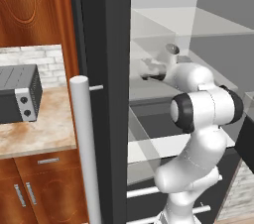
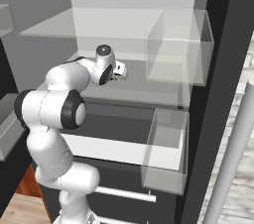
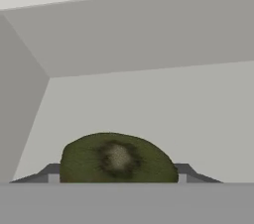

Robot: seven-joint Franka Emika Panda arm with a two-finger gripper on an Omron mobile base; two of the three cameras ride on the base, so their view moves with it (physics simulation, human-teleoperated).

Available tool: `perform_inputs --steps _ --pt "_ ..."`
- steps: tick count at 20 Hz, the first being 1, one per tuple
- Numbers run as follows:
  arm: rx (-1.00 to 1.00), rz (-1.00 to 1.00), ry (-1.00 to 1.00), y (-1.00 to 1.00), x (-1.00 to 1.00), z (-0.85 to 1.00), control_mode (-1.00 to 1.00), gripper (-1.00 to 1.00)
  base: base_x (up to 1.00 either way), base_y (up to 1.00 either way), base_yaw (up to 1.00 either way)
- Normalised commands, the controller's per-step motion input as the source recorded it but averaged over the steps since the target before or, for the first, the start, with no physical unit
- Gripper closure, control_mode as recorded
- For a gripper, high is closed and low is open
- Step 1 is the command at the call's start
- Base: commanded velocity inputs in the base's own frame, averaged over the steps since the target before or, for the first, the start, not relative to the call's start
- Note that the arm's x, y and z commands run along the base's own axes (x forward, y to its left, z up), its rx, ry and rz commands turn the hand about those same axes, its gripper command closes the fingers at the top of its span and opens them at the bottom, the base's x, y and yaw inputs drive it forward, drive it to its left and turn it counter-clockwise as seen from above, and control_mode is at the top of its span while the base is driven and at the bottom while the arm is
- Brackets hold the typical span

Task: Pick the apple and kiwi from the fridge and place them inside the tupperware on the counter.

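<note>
- Kiwi (image 3: 118, 158) sits low on pale fridge (image 1: 104, 44) shelf, right between gripper (image 3: 118, 171) tips.
- Jaws narrow, a tip hard against each side; look clamped on kiwi, but contact itself too close to confirm.
- Prob light, firm-ish, oval, skin slightly slick; grip across short middle, easy squeeze so no bruise/roll.
- Lower half of fruit cut off; apple, tupperware unseen.
</note>
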Motion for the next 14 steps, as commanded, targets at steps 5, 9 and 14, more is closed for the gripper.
perform_inputs --steps 5,9,14 --pt "0.01 0.00 -0.13 -0.50 -1.00 0.48 -1.00 1.00 0.00 0.00 0.00" --pt "0.00 0.05 -0.05 -0.07 -1.00 0.98 -1.00 1.00 0.00 0.00 0.00" --pt "-0.01 0.12 0.06 0.00 -1.00 0.74 -1.00 1.00 0.00 0.00 0.00"
